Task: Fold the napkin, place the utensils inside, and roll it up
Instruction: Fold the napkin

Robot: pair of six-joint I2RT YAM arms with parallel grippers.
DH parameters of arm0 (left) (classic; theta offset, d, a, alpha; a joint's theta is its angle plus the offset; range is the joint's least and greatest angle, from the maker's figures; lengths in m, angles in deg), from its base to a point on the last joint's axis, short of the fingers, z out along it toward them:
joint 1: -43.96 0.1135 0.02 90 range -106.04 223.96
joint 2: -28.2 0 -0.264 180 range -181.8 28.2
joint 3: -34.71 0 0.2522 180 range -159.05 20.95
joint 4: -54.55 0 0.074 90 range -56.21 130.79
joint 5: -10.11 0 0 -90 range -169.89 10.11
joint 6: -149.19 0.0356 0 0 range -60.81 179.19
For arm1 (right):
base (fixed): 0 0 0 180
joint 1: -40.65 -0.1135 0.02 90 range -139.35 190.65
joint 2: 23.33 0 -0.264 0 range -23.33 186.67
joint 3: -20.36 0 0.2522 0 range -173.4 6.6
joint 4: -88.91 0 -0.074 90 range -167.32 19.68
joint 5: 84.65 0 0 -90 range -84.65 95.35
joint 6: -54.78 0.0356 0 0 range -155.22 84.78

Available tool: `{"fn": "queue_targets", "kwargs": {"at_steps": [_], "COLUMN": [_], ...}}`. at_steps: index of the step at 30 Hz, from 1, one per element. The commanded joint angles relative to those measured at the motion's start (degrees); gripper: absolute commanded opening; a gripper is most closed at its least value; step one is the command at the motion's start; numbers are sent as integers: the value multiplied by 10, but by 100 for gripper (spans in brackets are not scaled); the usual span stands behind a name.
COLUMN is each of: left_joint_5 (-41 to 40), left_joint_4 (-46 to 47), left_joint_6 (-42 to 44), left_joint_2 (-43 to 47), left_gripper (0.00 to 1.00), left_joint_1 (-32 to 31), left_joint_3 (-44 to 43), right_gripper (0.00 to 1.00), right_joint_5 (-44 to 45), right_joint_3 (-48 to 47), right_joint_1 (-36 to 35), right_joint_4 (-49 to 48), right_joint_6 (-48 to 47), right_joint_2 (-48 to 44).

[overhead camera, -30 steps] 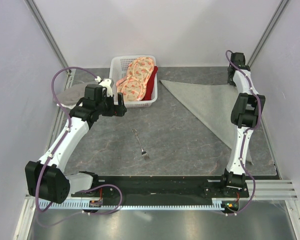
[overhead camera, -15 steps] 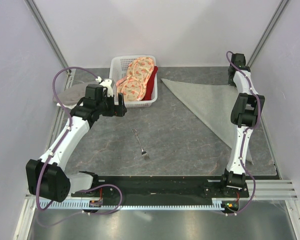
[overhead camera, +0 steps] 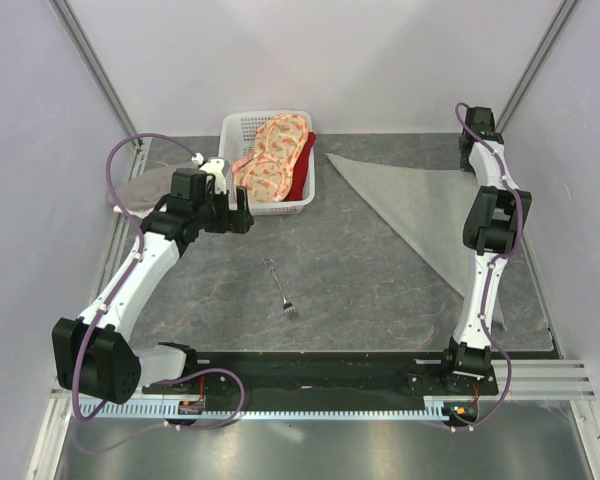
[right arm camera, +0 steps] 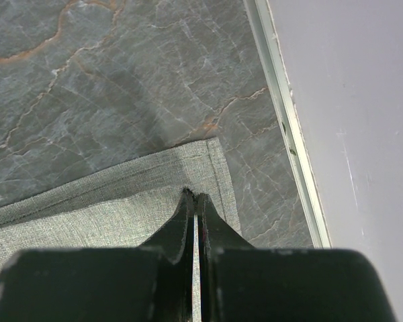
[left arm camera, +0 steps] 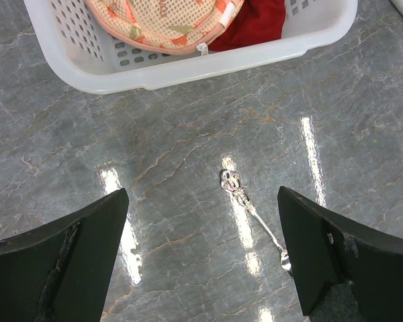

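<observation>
Grey-green napkin (overhead camera: 420, 205) lies flat at far right, right gripper (right arm camera: 193, 196) pressed together, apparently nipping its far corner (thin hold, could slip mid-fold), while left gripper (left arm camera: 202, 194) hangs spread wide to the left of the fork (left arm camera: 252, 211) mid-table.

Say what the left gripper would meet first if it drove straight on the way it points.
Most likely the bare table, close beside the handle end of the fork. The left gripper stands open, and depth is hard to judge.
</observation>
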Motion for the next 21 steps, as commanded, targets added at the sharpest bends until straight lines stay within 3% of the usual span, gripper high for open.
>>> {"fn": "queue_targets", "kwargs": {"at_steps": [1, 21], "left_joint_5": [-7, -1], "left_joint_4": [21, 21], "left_joint_6": [25, 24], "left_joint_2": [0, 11], "left_gripper": [100, 100], "left_joint_1": [1, 1], "left_joint_3": [-4, -4], "right_gripper": [0, 0], "right_joint_5": [21, 21], "right_joint_3": [-19, -7], "right_joint_1": [9, 21], "right_joint_4": [-13, -15], "right_joint_6": [-8, -16], "right_joint_2": [-36, -54]}}
